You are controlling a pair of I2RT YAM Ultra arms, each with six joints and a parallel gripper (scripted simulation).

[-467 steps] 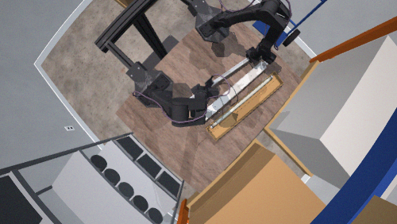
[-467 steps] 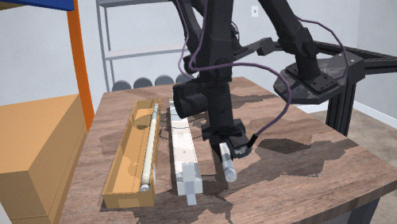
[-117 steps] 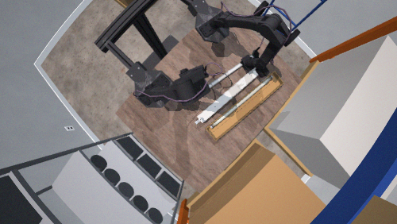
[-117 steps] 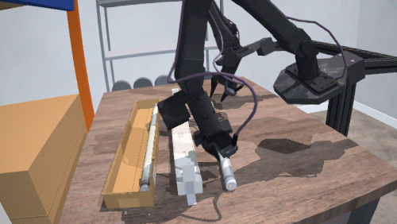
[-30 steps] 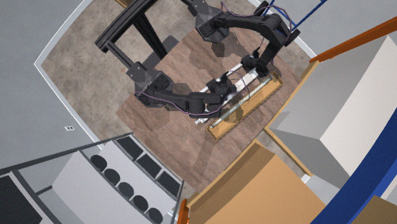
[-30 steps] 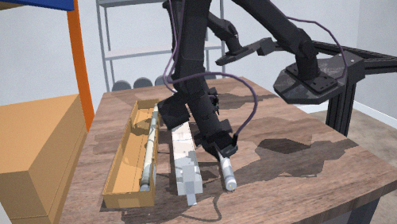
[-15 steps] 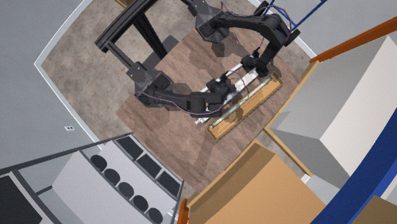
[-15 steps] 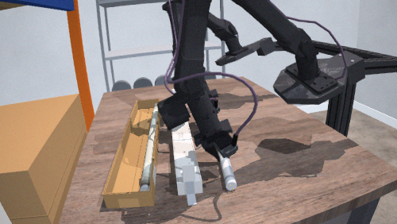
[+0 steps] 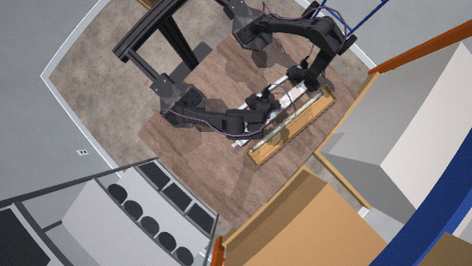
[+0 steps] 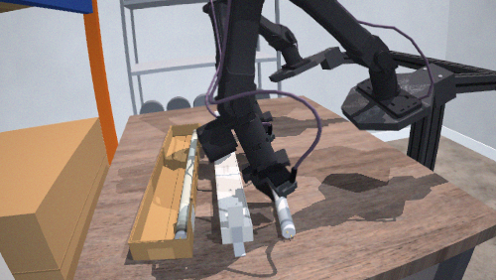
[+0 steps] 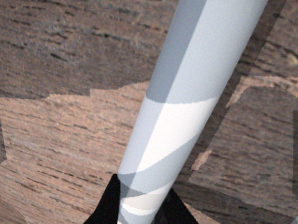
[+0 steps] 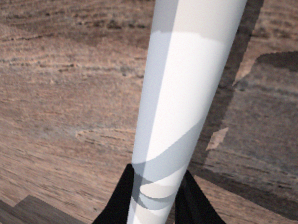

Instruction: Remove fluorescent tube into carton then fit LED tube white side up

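White LED tube [image 9: 280,81] [image 10: 284,215] [image 11: 187,95] [image 12: 182,90] | long axis: roughly parallel to light fixture [image 9: 293,95] [image 10: 229,181]

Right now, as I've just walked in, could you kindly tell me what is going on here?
The left gripper and right gripper are both closed on the new white tube, beside the light fixture. The old tube is already inside the carton, along one long side. The new tube is not yet in the fixture.
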